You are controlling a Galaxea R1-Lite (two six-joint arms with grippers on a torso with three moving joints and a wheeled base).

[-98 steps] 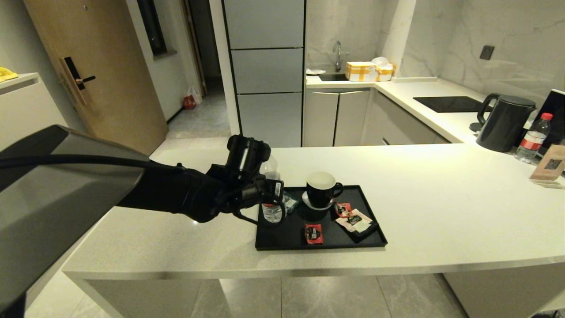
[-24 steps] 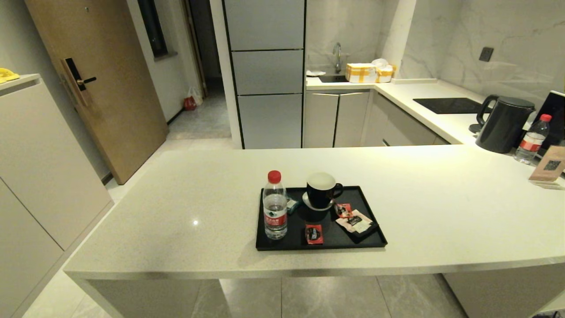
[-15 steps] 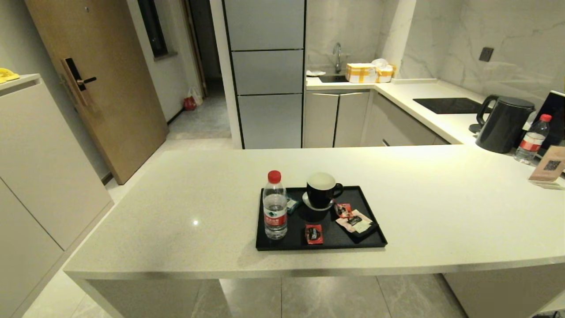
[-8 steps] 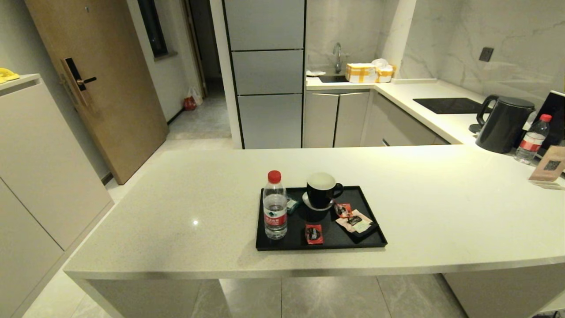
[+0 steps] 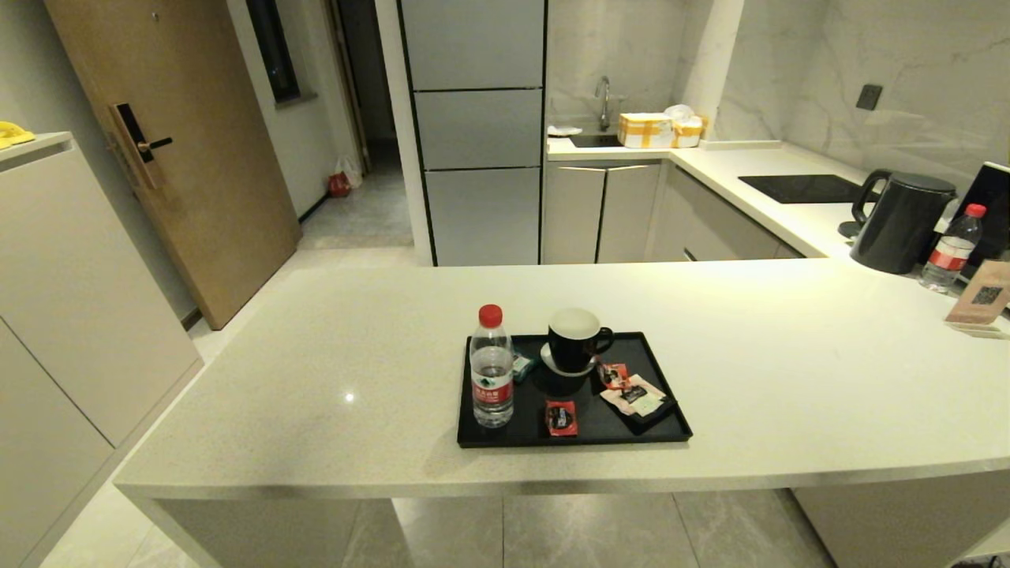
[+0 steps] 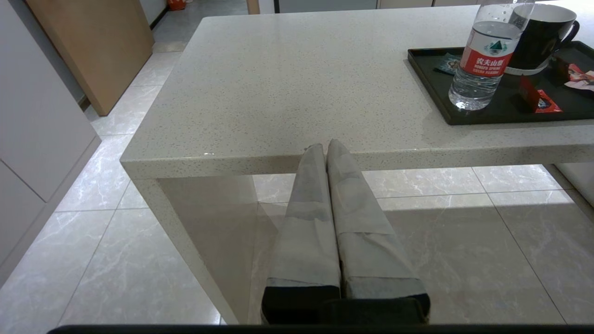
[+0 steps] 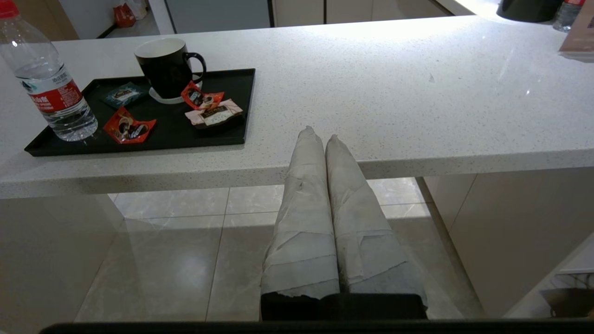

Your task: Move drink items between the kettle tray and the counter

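The clear water bottle (image 5: 491, 368) with red cap stands upright at the left end of the black kettle tray (image 5: 663, 435); the bottle (image 6: 481, 60) (image 7: 52, 88) also shows in both wrist views. A red sachet (image 5: 561, 417) (image 6: 537, 96) (image 7: 128, 125) lies flat near the tray's front rim. The tray (image 6: 510, 118) (image 7: 139, 147) rests on the cream counter (image 5: 316, 394). My left gripper (image 6: 326, 144) is shut and empty, held above counter height in front of the counter edge, left of the tray. My right gripper (image 7: 319, 133) is shut and empty, above counter height before the counter edge, right of the tray. Neither arm shows in the head view.
A black mug (image 5: 575, 338) on a white coaster, a second red sachet (image 5: 615, 372), a pale pink sachet (image 5: 641, 396) and a teal sachet (image 5: 520, 364) share the tray. A black kettle (image 5: 899, 221), another bottle (image 5: 953, 248) and a card stand (image 5: 982, 296) sit far right. The hob panel (image 5: 801, 187) lies behind.
Earlier my left arm reached over the tray with its gripper at the bottle; it has since withdrawn out of the head view, leaving the bottle standing. Nothing has moved in the last second.
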